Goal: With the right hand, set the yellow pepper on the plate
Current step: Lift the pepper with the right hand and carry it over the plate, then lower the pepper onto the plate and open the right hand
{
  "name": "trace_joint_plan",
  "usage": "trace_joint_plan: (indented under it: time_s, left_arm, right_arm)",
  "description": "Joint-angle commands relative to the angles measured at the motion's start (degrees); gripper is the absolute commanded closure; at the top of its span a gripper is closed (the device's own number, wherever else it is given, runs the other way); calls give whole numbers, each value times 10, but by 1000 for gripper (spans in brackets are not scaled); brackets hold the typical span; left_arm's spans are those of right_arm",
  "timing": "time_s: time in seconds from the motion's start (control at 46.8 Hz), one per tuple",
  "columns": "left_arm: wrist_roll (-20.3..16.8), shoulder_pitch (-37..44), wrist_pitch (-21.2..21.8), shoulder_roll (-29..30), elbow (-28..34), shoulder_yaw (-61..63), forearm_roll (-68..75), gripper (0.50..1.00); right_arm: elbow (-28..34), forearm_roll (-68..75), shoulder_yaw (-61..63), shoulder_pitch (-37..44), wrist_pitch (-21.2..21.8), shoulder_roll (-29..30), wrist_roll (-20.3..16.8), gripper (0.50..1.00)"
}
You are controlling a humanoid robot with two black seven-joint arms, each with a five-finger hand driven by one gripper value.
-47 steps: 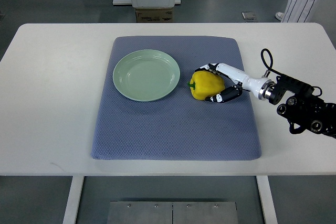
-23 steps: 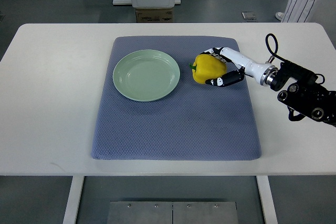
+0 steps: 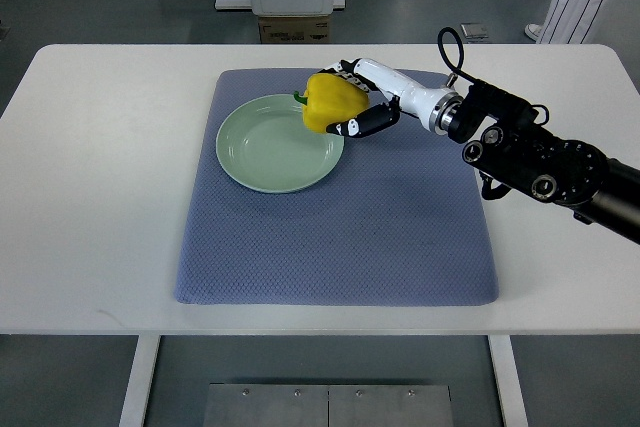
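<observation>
right hand (image 3: 352, 99): fingers wrapped tight around the yellow pepper (image 3: 329, 104)
yellow pepper: over the right, far edge of the green plate (image 3: 265, 152)
plate: on the gray mat (image 3: 340, 247)
writing: none i can read

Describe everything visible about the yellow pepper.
The yellow pepper is glossy, smooth and lobed, with a short green stem pointing left. The right hand grips it from the right, fingers wrapped round it. In the picture it overlaps the upper right rim of the green plate; whether it touches cannot be told.

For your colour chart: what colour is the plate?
Pale green plate, seen in the top view.
</observation>
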Motion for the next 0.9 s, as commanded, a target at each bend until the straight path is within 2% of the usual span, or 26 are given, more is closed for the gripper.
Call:
trace_joint_plan:
  time_s: [0.0,0.171,0.876]
  left_arm:
    - [0,0,0,0,0,0,0,500]
    - [0,0,0,0,1,0,0,500]
    - [0,0,0,0,0,0,0,500]
  right_arm:
    - [-1,0,0,7,-1,22,-11,1000]
    - [-2,0,-2,10,-1,62,-29,1000]
    - [-6,-3,-56,6,-4,62,-32,1000]
